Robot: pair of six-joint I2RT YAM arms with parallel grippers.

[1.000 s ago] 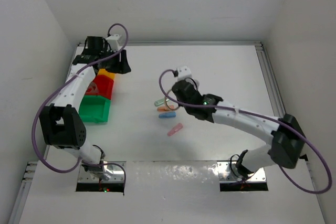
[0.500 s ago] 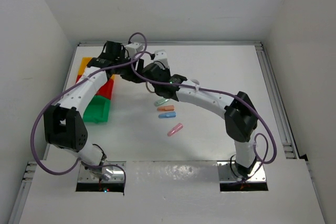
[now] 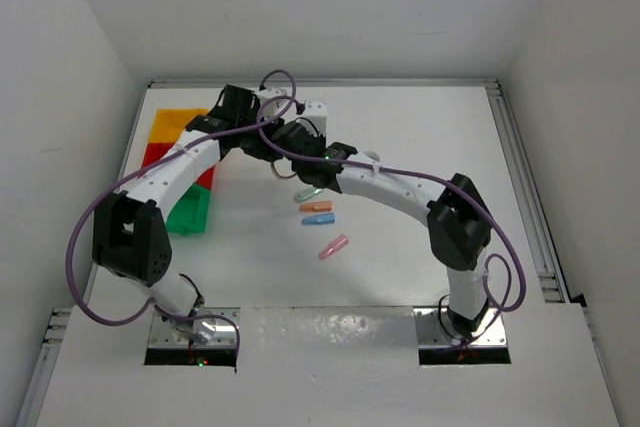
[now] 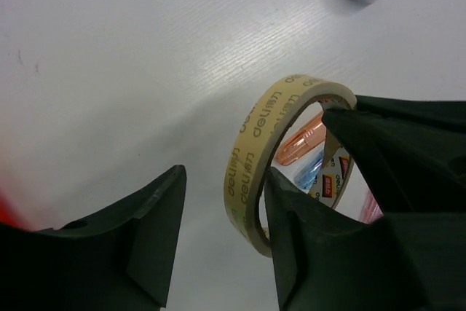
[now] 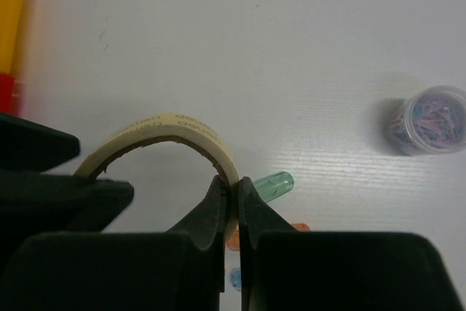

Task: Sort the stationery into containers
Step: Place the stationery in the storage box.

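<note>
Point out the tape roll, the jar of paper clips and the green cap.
tape roll [image 5: 167,123]: right wrist view, on its printed outer band.
jar of paper clips [image 5: 426,119]: right wrist view, middle of its clear top.
green cap [image 5: 275,186]: right wrist view, middle of the visible part.

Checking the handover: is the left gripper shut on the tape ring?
Open. The left gripper has its fingers apart, the tape ring in the gap; the right gripper pinches it.

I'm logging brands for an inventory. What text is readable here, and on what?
"deli": printed repeatedly around the outer face of the tape roll; the marks after each word are unclear.
Red label inside the roll's core: too small to read.
No other text is visible.
</note>
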